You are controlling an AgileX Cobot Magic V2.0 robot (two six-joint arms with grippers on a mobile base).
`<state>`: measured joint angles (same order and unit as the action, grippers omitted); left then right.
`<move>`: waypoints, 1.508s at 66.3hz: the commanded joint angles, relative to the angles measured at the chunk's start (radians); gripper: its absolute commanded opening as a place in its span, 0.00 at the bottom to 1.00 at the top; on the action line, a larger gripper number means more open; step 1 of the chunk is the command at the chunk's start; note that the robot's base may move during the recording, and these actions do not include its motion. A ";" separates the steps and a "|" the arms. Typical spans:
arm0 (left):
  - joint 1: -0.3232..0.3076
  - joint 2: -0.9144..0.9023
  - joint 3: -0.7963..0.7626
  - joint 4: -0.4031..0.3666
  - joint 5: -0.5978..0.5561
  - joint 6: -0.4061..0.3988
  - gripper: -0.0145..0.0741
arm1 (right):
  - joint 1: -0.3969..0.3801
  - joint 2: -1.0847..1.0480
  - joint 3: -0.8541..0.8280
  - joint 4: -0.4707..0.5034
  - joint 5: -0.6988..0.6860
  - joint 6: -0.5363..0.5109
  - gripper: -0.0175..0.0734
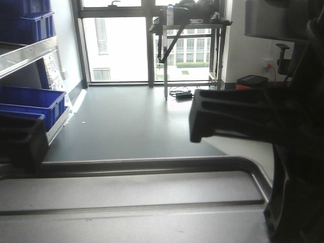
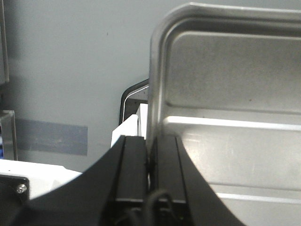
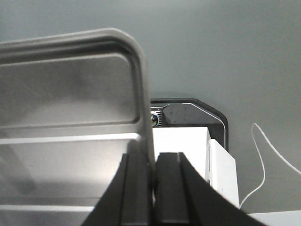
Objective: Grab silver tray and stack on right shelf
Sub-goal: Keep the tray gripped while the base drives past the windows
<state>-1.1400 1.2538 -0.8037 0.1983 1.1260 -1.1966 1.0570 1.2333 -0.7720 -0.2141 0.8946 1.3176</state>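
Note:
The silver tray (image 1: 152,192) fills the bottom of the front view, held level above the grey floor, its raised rim and long ribs showing. My left gripper (image 1: 23,142) is shut on the tray's left rim. In the left wrist view the gripper (image 2: 150,141) pinches the rim of the tray (image 2: 225,94) between both fingers. My right gripper (image 1: 197,119) is shut on the right rim. The right wrist view shows that gripper (image 3: 154,157) clamping the edge of the tray (image 3: 70,103). The right shelf is out of view.
A steel rack with blue bins (image 1: 30,101) stands at the left. A metal-legged table (image 1: 190,23) stands by the window at the back, an orange-and-black box (image 1: 251,81) to its right. The white robot base (image 3: 188,146) lies under the tray, and a white cable (image 3: 258,160) crosses the floor.

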 commanded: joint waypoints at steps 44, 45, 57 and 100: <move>-0.003 -0.022 -0.020 0.033 0.213 -0.001 0.05 | -0.006 -0.026 -0.024 -0.053 0.045 0.004 0.25; -0.003 -0.022 -0.020 0.033 0.213 -0.001 0.05 | -0.006 -0.026 -0.024 -0.053 0.045 0.004 0.25; -0.003 -0.022 -0.020 0.033 0.213 -0.001 0.05 | -0.006 -0.026 -0.024 -0.053 0.045 0.004 0.25; -0.003 -0.022 -0.020 0.031 0.213 -0.001 0.05 | -0.006 -0.026 -0.024 -0.053 0.045 0.004 0.25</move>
<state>-1.1400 1.2538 -0.8037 0.1983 1.1276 -1.1966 1.0570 1.2333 -0.7720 -0.2117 0.8946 1.3176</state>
